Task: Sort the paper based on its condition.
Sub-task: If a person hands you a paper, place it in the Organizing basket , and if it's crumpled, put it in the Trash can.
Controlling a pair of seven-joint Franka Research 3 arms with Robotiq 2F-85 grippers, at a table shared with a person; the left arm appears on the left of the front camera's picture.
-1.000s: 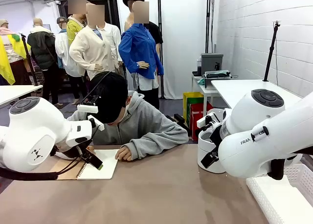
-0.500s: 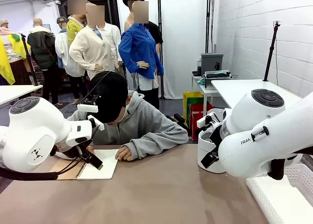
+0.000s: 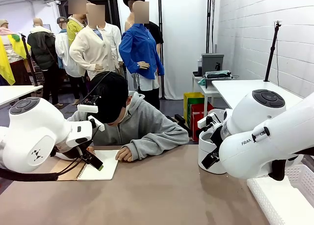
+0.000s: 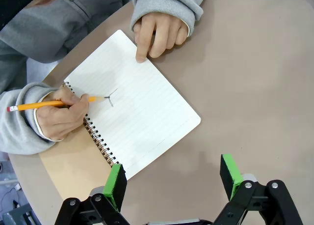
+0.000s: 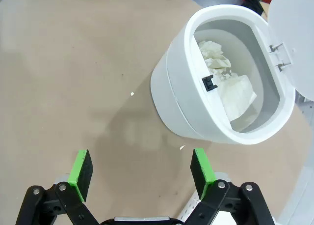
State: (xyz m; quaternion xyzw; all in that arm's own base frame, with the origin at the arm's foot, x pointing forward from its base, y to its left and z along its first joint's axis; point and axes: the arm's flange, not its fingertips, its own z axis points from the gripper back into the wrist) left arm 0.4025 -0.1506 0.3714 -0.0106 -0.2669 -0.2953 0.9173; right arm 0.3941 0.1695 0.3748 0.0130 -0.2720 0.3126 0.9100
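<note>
In the left wrist view the left pincer [image 4: 172, 181] hangs released over the brown bench [image 4: 255, 87], its green pads spread wide at the bottom of the frame with nothing between them. Above it, in the middle of the frame, a spiral-bound notebook [image 4: 137, 117] lies open on a lined page, its brown cover [image 4: 73, 166] folded out toward the lower left. A person in a grey sweatshirt [image 3: 147, 126] leans over it. The writing hand [image 4: 61, 117] at the left edge holds a yellow pencil [image 4: 44, 105] with its tip on the page beside a small mark. The other hand [image 4: 159, 31] presses a fingertip on the page's upper corner.

In the right wrist view the right pincer [image 5: 141, 171] is likewise released and empty above bare bench. At the upper right of that frame stands a white bin [image 5: 181, 102] with its lid [image 5: 294, 43] swung open. White paper wads [image 5: 225, 82] lie crumpled inside it. In the front view a white lattice basket [image 3: 274, 205] sits at the lower right corner.
</note>
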